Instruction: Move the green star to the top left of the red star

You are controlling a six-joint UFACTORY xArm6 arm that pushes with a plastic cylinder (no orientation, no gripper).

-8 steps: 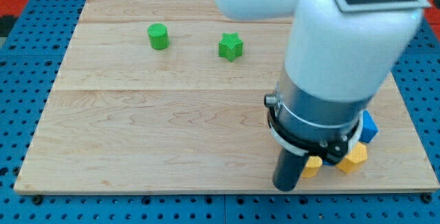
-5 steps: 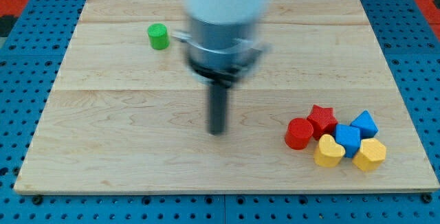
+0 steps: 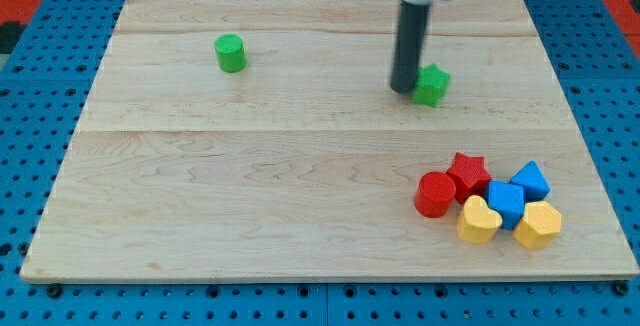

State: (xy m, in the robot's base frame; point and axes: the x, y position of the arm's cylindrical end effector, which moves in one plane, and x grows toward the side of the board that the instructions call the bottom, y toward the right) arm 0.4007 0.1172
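Bearing no jaws at all, my end effector is just a straight dark rod, so it neither opens nor closes and grips nothing; my tip (image 3: 403, 89) rests on the bench (image 3: 250, 206) in the upper right part of the view. It sits right against the green star (image 3: 432, 85), on that block's nine o'clock side, touching it or nearly so; I cannot tell which. The rod rises straight up from there and leaves the view at the top edge.

From the red star (image 3: 468, 175), the green star lies at roughly eleven o'clock and well apart, with bare wood between them. The red star belongs to a tight cluster near the bench's lower right. A red cylinder (image 3: 435, 194) sits just beside it at about eight o'clock. A yellow heart-shaped block (image 3: 479, 220) lies at its six o'clock. A blue cube (image 3: 505, 202) sits at its four o'clock. A second blue block (image 3: 530, 180), pointed in shape, lies at its three o'clock. A yellow block (image 3: 539, 225) with angled sides sits at the cluster's far lower right. These blocks touch or nearly touch one another.

Far off at my tip's nine o'clock, a green cylinder (image 3: 230, 53) stands alone in the upper left part of the bench. Around the bench runs a blue perforated surface (image 3: 30, 166).
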